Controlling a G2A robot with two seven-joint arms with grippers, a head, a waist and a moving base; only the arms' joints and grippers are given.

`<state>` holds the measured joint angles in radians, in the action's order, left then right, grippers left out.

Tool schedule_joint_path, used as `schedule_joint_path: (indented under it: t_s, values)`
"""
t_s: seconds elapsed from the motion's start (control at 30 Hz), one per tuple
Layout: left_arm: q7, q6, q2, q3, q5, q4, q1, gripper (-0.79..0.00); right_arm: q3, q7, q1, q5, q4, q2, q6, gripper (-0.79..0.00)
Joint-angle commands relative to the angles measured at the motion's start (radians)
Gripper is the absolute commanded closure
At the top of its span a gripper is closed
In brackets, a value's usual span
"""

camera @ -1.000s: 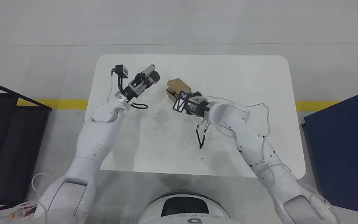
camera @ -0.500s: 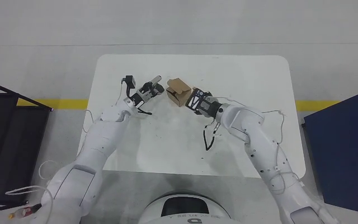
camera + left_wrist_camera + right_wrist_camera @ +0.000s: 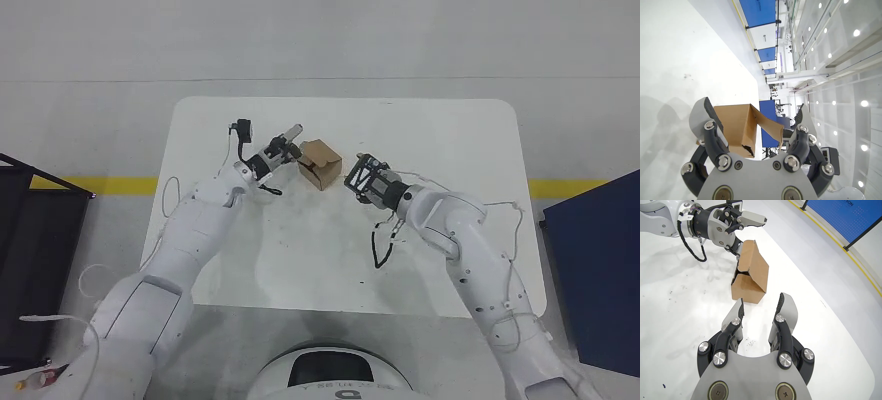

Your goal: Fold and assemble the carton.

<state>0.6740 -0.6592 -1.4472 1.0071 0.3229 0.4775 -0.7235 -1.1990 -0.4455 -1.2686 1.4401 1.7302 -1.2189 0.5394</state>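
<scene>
A small brown carton (image 3: 320,163) lies on the white table (image 3: 450,130), its end flaps partly folded and one panel standing ajar. My left gripper (image 3: 290,146) is open at the carton's left end. In the left wrist view the carton (image 3: 734,123) sits between the spread fingers, right against one pad (image 3: 710,111). My right gripper (image 3: 354,180) is open just right of the carton and apart from it. In the right wrist view the carton (image 3: 751,275) lies a little beyond my right gripper (image 3: 761,299), with the left gripper (image 3: 751,235) on its far side.
Black cables hang from both wrists (image 3: 378,245). The table's far edge (image 3: 350,98) runs close behind the carton. A blue panel (image 3: 600,270) stands off the table's right side and a dark frame (image 3: 25,250) off its left.
The right gripper has let go of the carton and drawn back to the right. The left gripper has moved in to the carton's left end.
</scene>
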Motion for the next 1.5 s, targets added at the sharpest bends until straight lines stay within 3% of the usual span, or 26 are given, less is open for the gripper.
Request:
schedule_joint_path:
  t_s: [0.0, 0.2, 0.27, 0.63, 0.73, 1.13, 1.47]
  values:
    - [0.071, -0.017, -0.013, -0.013, 0.037, 0.002, -0.002, -0.76, -0.003, 0.002, -0.002, -0.011, -0.003, 0.001, 0.001, -0.323]
    - [0.398, -0.069, -0.034, -0.026, 0.181, -0.014, -0.008, -0.773, -0.028, 0.022, -0.006, -0.037, -0.015, 0.006, 0.013, -0.323]
    - [0.438, -0.049, -0.033, -0.025, 0.205, -0.018, -0.01, -0.773, -0.037, 0.032, -0.008, -0.042, -0.011, 0.009, 0.022, -0.323]
    - [0.396, -0.091, 0.022, 0.044, 0.265, 0.015, -0.049, -0.785, -0.105, 0.089, -0.02, -0.108, 0.019, 0.027, 0.121, -0.323]
    - [0.381, -0.106, 0.032, 0.058, 0.262, 0.017, -0.045, -0.785, -0.121, 0.095, -0.012, -0.123, 0.01, 0.032, 0.145, -0.286]
    - [0.365, -0.121, 0.03, 0.048, 0.239, 0.05, -0.061, -0.763, 0.058, -0.021, 0.263, -0.176, -0.245, 0.009, 0.3, -0.268]
    - [0.361, -0.126, 0.039, 0.067, 0.249, 0.041, -0.082, -0.748, 0.114, -0.023, 0.326, -0.226, -0.325, 0.005, 0.37, -0.256]
